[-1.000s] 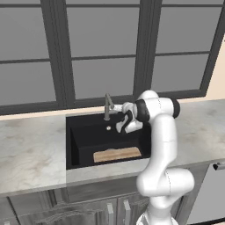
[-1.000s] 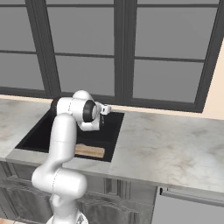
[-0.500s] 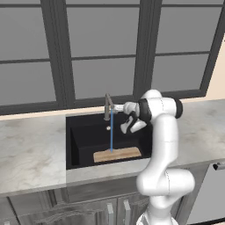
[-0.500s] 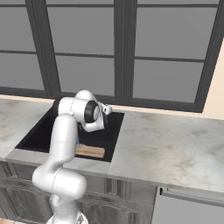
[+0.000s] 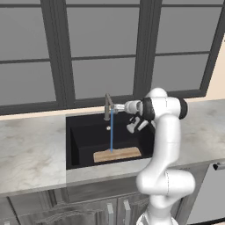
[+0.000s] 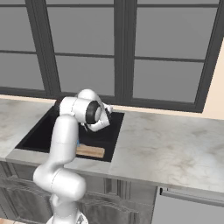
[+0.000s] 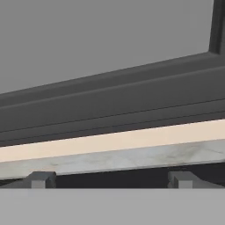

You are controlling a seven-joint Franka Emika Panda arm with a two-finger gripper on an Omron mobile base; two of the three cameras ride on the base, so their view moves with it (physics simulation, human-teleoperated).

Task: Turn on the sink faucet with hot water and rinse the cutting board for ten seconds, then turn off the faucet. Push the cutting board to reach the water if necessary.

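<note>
The grey sink faucet (image 5: 107, 107) stands at the back rim of the black sink (image 5: 83, 140). From its spout the water (image 5: 111, 132) falls as a thin blue stream onto the left part of the tan cutting board (image 5: 117, 154), which lies flat on the basin floor near the front wall. My gripper (image 5: 117, 107) is level with the faucet's top, just to its right, and whether they touch is unclear. In the hand view the gripper (image 7: 112, 180) is open, fingertips (image 7: 41, 179) wide apart with nothing between them. From the right, my arm hides much of the sink (image 6: 39, 133); the cutting board (image 6: 90, 151) shows below it.
Marble counter (image 5: 30, 154) runs left and right of the basin (image 6: 166, 148). Dark-framed windows (image 5: 101, 52) rise right behind the faucet above a pale backsplash strip (image 7: 132, 140). A grey appliance front (image 6: 188, 205) sits under the counter at the right.
One second ago no water ran. The blue stream appeared half a second ago and still falls onto the board. My gripper has stayed open beside the faucet.
</note>
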